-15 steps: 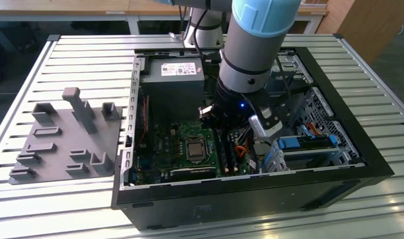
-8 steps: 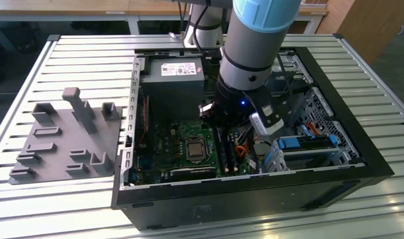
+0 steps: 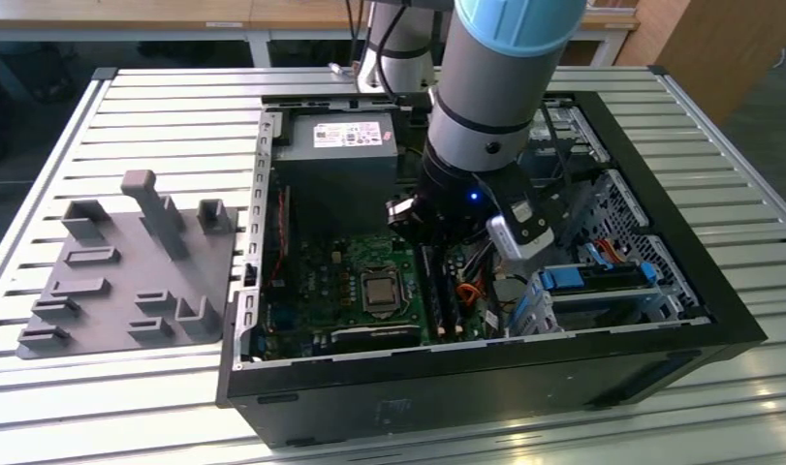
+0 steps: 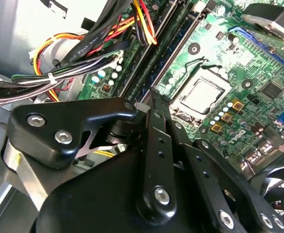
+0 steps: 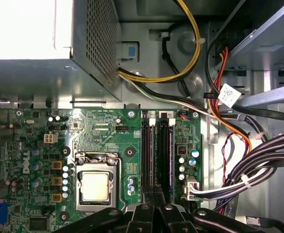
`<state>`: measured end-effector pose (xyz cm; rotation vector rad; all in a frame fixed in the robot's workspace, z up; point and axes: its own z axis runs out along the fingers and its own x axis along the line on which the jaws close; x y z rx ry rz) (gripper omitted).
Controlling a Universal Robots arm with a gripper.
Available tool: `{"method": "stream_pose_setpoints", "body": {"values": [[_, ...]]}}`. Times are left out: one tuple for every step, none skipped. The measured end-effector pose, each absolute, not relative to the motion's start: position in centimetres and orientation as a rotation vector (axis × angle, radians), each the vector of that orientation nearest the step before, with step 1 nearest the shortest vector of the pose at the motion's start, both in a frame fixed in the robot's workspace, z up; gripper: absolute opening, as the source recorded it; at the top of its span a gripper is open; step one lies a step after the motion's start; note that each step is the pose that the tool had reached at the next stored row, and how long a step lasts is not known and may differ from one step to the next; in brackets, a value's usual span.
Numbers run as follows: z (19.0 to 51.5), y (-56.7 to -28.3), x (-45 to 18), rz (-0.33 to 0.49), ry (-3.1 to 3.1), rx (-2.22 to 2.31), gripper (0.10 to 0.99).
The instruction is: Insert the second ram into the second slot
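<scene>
gripper down over ram slots, second ram seated state unclear

the arm (image 3: 496, 107) reached down into the open computer case (image 3: 496, 387), which lay on its side on the slatted worktop (image 3: 147, 97). the gripper (image 3: 460, 254) hung just above the ram slots (image 3: 447, 300), beside the cpu socket (image 3: 380, 291) on the exterior view's right.

in the first wrist view the gripper (image 5: 157, 191) had its two fingers drawn close together, tips (image 5: 161, 190) directly over the ram slots (image 5: 157, 150). the second wrist view showed the gripper (image 4: 149, 99) the same way, fingers nearly closed at the end of the slot row. could not tell whether anything was pinched between them.

the second ram (image 5: 171, 155) appeared as a thin blue-green strip standing on edge in a slot, with another strip (image 5: 151, 155) in a slot alongside. the gripper tips sat between the two lines at their near end. whether the second ram was fully seated could not be made out.

the power supply (image 3: 341, 145) sat at the far end of the case. bundled cables (image 5: 248, 170) ran just beside the slots on the drive-bay side. a grey fixture plate (image 3: 128, 262) lay on the worktop, right beside the case on the exterior view's left.
</scene>
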<state>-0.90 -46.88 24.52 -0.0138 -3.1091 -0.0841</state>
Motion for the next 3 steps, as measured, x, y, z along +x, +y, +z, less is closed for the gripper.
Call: {"method": "stream_pose_setpoints", "body": {"values": [[24.52, -46.88, -0.9, -0.084, -3.109, -0.014, 0.106], [24.52, -46.88, -0.9, -0.084, -3.109, -0.014, 0.106], [24.52, -46.88, -0.9, -0.084, -3.109, -0.014, 0.106]]}}
